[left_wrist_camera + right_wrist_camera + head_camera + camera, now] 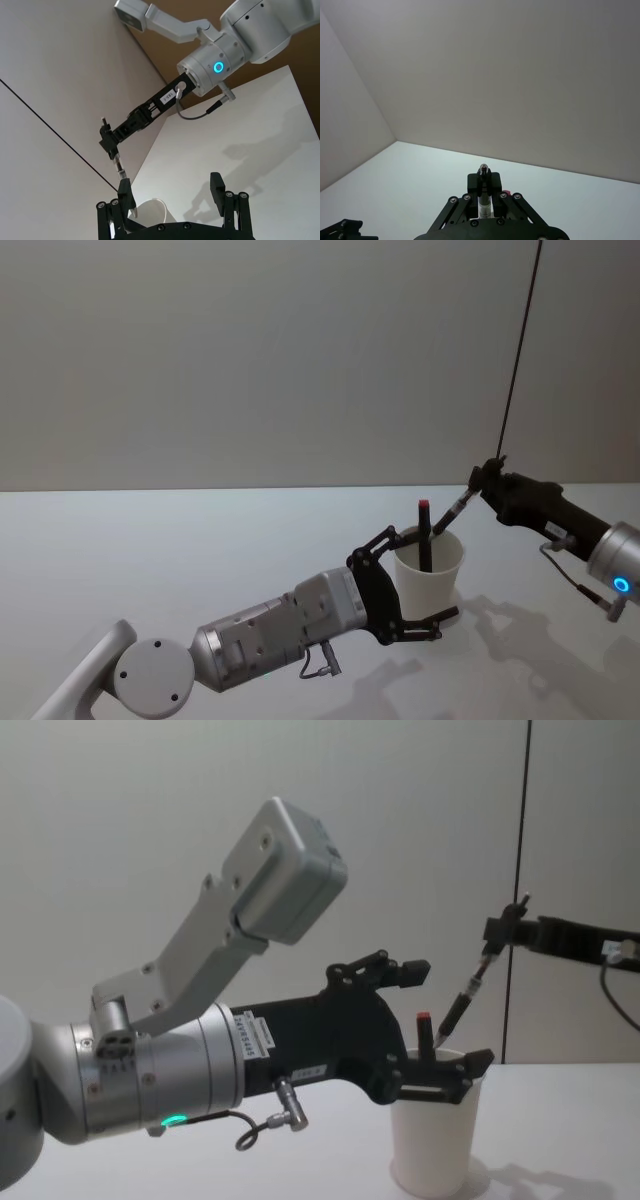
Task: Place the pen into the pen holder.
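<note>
The pen (452, 513) slanted from the right claw (478, 480), which pinched its top, tip just inside the pen holder (429, 575). The left claw (408, 580), spread open, flanked the holder (already holding a red-capped pen (424, 535)). Released aslant, it might tip the holder.

Even, soft indoor light, no glare. The table (150, 550) reads pale w/ a cool tint in the head view; the wall (250, 350) is a flat grey. Soft shadows of the arms fall on the table to the right of the cup (430, 575), so light comes approx. from upper left. Focus is fairly sharp throughout; slight softness in the chest view close-up.
</note>
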